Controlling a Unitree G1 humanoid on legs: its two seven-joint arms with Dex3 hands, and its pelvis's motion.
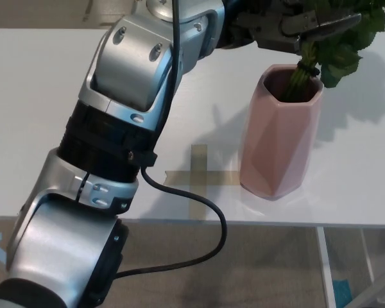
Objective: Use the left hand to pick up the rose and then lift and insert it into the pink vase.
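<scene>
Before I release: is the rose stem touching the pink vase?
Cannot tell. In the head view the rose stem enters the pink vase mouth, but contact with the rim or inside is hidden.

The left arm (pixel 125 96) reaches forward across the view, left hand (pixel 289 29) fingers closed.
</scene>
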